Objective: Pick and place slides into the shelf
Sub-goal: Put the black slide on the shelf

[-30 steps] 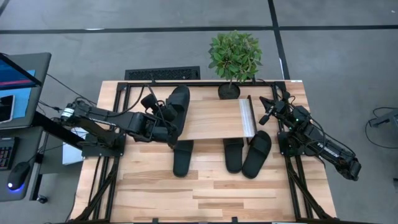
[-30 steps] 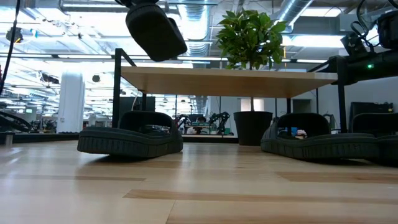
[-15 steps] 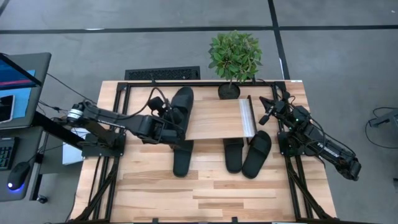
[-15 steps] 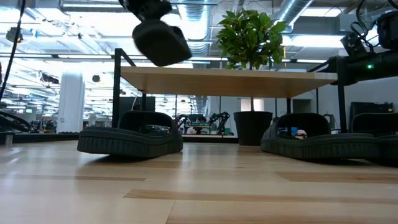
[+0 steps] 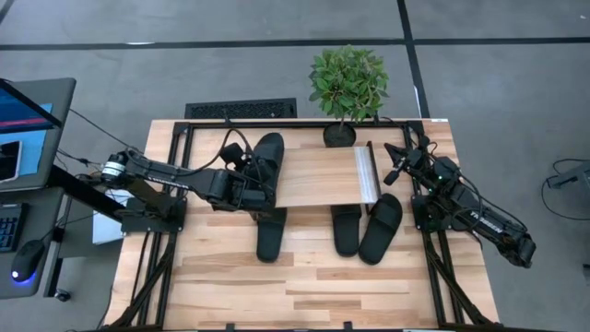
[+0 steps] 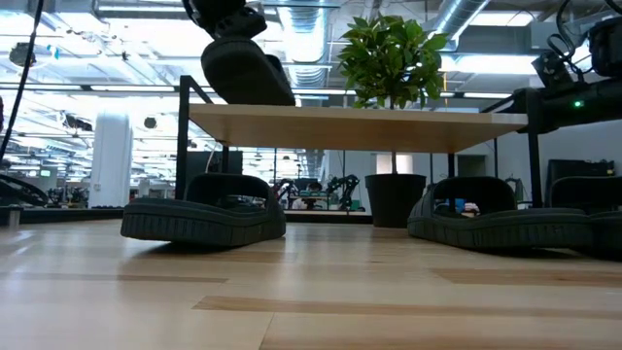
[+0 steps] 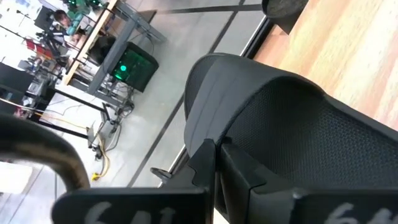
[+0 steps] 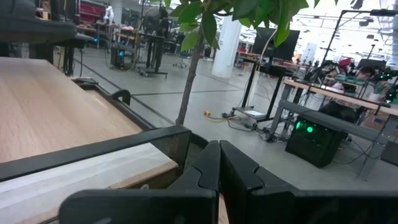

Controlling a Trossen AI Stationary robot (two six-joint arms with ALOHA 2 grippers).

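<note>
Left gripper (image 5: 247, 187) fingertips hidden behind slide (image 5: 266, 161) at shelf (image 5: 318, 175) left end. Three floor slides partly hidden under shelf. Low view: arm cut off at top edge.

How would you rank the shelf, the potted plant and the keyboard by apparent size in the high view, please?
1. Shelf, clearly largest.
2. Potted plant.
3. Keyboard, clearly smaller than the plant.

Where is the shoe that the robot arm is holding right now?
In the high view, the held slide is at the shelf's left end, gripped by the left gripper, above another slide on the table. The low view shows its sole at the shelf top.
</note>
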